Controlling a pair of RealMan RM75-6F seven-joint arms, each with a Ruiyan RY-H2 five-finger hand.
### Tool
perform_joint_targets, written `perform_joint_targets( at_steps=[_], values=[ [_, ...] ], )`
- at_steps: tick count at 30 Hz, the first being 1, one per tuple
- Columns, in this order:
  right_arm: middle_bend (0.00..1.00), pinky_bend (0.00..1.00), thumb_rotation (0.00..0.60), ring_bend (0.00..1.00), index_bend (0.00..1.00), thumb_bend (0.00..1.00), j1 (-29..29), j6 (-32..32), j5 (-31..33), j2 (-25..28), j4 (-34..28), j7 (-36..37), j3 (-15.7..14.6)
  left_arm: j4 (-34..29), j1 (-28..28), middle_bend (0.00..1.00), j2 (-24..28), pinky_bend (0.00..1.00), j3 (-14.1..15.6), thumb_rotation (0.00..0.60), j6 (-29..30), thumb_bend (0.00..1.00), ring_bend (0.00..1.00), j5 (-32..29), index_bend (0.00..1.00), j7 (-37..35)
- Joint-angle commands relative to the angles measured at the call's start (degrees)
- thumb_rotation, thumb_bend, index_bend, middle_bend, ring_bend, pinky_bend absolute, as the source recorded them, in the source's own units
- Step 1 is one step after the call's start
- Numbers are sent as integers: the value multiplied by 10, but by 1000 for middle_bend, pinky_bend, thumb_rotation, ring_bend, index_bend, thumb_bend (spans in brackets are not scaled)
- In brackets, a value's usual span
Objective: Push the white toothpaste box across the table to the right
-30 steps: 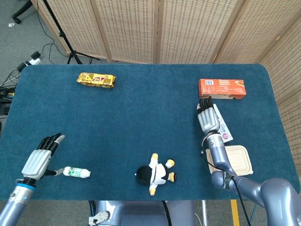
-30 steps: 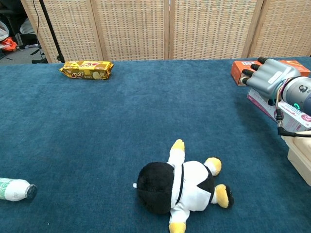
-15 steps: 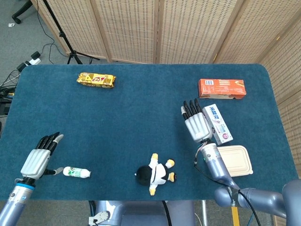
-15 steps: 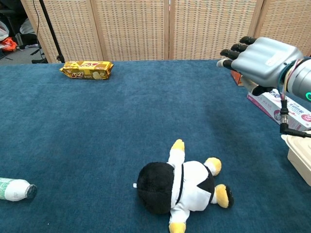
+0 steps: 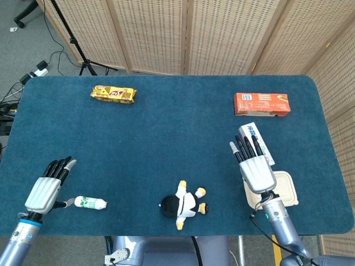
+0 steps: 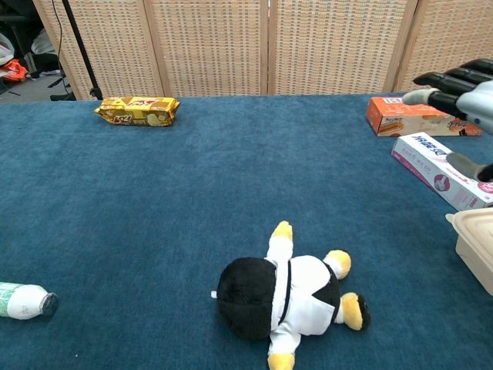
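The white toothpaste box [image 5: 253, 137] lies slanted on the blue table, right of centre, just in front of the orange box. In the chest view the toothpaste box [image 6: 437, 169] shows at the right edge. My right hand [image 5: 255, 169] hovers at the box's near end with fingers straight and apart, holding nothing; its fingertips overlap the box's far half in the head view. Only part of the right hand [image 6: 453, 98] shows in the chest view, raised above the box. My left hand [image 5: 47, 188] is at the near left, fingers extended, holding nothing.
An orange box [image 5: 262, 104] lies behind the toothpaste box. A beige lidded container [image 5: 287, 187] sits under my right hand's right side. A plush penguin [image 5: 183, 205] lies near centre front, a small bottle [image 5: 91, 203] beside my left hand, a yellow snack pack [image 5: 113, 94] far left.
My right hand lifted off the toothpaste box, swung left, then drew back toward the near edge. The box lies about where it was. The left hand barely moved.
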Motion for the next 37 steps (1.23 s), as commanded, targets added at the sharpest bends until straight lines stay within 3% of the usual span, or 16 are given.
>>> perform_joint_targets(
  at_steps=[1,5,15,21,37],
  values=[
    [0,7,600,0,91,355,-47,34,-38,10,25,72,-23,-2,3,0,-1,0,1,600,5,0,0,3,0,7],
    [0,7,600,0,91,312,-99,75,-75,10,55,171,-39,-5,10,0,-4,0,3,600,20,0,0,10,0,32],
    [0,7,600,0,91,337,-176,119,-122,17,101,267,-59,-15,32,0,-3,0,12,600,52,0,0,21,0,61],
    [0,7,600,0,91,337,-209,121,-129,9,138,338,-53,-5,37,0,-4,0,8,600,68,0,0,29,0,65],
    [0,7,600,0,91,337,-224,93,-158,3,154,333,-32,-5,41,0,-4,0,7,600,72,0,0,36,0,69]
  ],
)
